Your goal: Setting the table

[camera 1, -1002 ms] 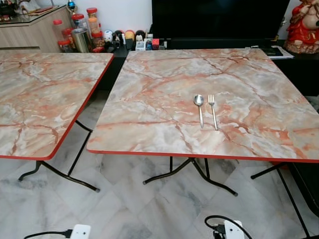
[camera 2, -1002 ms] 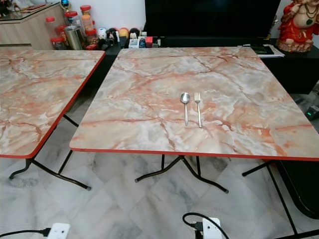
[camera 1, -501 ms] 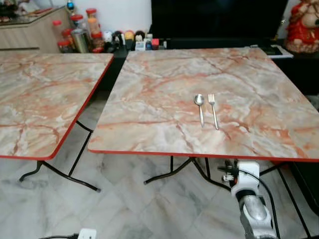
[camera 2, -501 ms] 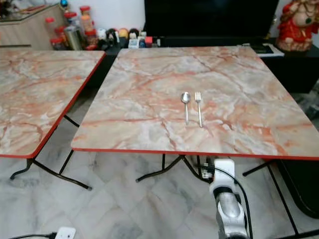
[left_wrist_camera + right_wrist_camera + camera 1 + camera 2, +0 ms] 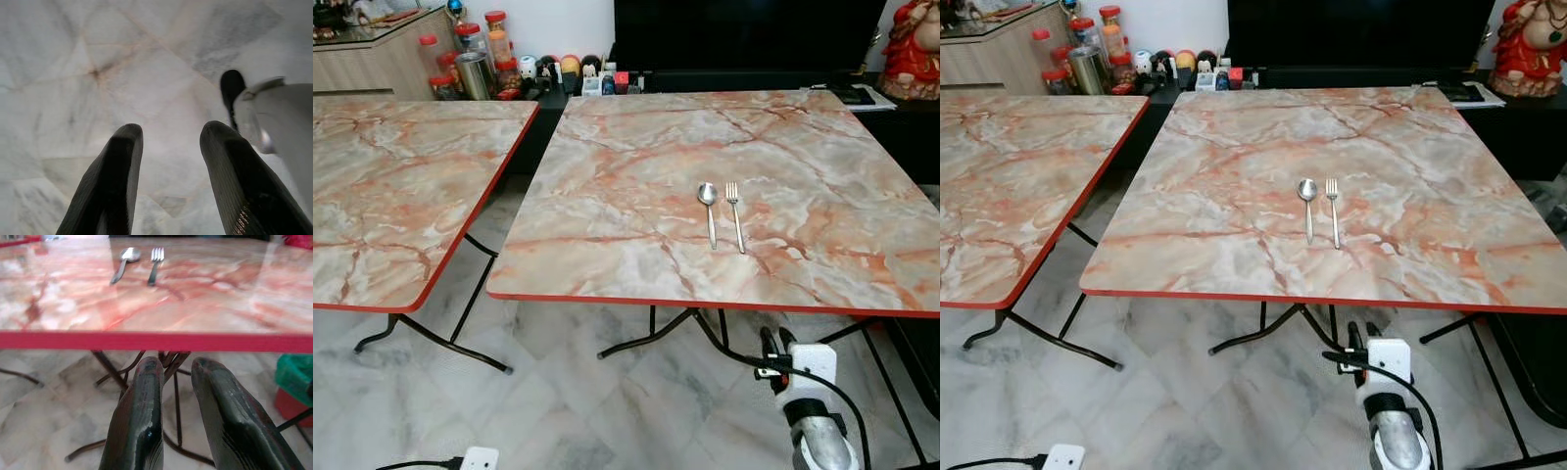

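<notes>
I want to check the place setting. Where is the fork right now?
The fork lies flat on the marble table, right of centre in the head views, just to the right of the spoon, parallel to it.

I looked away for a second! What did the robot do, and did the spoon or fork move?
The right gripper has risen into view from below, now just under the near red edge of the table, jaws slightly apart and holding nothing. The spoon and fork stayed side by side on the table, untouched.
</notes>
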Controlling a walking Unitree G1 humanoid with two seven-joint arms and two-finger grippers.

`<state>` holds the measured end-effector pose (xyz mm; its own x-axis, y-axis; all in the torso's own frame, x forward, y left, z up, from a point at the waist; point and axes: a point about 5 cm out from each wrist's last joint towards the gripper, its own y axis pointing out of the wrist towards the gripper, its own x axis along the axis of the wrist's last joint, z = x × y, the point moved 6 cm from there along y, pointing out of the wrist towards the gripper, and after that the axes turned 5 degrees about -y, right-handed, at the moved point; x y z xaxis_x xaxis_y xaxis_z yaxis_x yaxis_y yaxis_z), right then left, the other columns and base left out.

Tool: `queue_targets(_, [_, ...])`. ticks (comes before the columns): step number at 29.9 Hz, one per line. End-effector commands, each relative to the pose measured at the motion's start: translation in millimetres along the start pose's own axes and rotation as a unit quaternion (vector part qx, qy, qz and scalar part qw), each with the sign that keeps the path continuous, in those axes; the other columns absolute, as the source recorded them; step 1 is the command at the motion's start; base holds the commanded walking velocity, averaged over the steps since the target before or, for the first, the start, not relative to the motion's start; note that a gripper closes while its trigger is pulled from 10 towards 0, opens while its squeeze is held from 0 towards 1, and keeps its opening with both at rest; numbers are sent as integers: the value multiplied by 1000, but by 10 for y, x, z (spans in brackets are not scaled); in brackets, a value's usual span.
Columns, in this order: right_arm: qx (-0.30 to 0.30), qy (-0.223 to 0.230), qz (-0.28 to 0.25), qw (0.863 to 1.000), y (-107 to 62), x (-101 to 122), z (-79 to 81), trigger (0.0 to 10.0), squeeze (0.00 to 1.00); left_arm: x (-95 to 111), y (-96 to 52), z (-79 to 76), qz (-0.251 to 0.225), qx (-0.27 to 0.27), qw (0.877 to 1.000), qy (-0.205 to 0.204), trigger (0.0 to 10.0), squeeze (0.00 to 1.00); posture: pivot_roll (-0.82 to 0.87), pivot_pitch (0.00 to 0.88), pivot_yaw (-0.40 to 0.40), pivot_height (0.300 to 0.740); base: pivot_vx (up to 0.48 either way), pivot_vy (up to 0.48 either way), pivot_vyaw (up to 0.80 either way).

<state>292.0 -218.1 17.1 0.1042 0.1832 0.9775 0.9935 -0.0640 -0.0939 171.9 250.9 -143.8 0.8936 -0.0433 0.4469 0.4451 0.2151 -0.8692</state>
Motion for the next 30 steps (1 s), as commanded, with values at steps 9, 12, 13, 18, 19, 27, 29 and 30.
queue_targets(9, [7, 25, -98, 995, 718, 1083, 139, 10000, 0, -59, -14, 153, 1, 9, 1000, -26, 10000, 0, -57, 0, 48, 740, 0, 0, 0])
queue_targets(12, [12, 39, -99, 994, 770, 1141, 184, 10000, 0, -27, -4, 56, 2, 7, 1000, -23, 10000, 0, -53, 0, 46, 740, 0, 162, 0])
queue_targets(13, [12, 37, -98, 994, 779, 1147, 188, 10000, 0, -19, -2, 35, 2, 6, 1000, -23, 10000, 0, -47, 0, 45, 740, 0, 247, 0])
queue_targets(18, [-1, 40, -83, 996, 837, 1149, 155, 10000, 0, 129, 13, -217, -6, -6, 1000, -21, 10000, 0, -50, 0, 46, 740, 0, 244, 0])
queue_targets(19, [-2, 42, -83, 996, 844, 1160, 154, 10000, 0, 131, 13, -226, -6, -6, 1000, -20, 10000, 0, -48, 0, 45, 740, 0, 259, 0])
queue_targets(27, [-1, 37, -79, 996, 866, 1179, 162, 10000, 0, 126, 16, -147, -3, -1, 1000, -19, 10000, 0, -45, 0, 43, 740, 0, 281, 0])
queue_targets(29, [1, 36, -79, 996, 865, 1179, 167, 10000, 0, 113, 15, -89, -2, 3, 1000, -19, 10000, 0, -44, 0, 43, 740, 0, 300, 0])
queue_targets(30, [1, 36, -79, 996, 864, 1181, 166, 10000, 0, 90, 13, -19, -1, 7, 1000, -18, 10000, 0, -44, 0, 43, 740, 0, 285, 0])
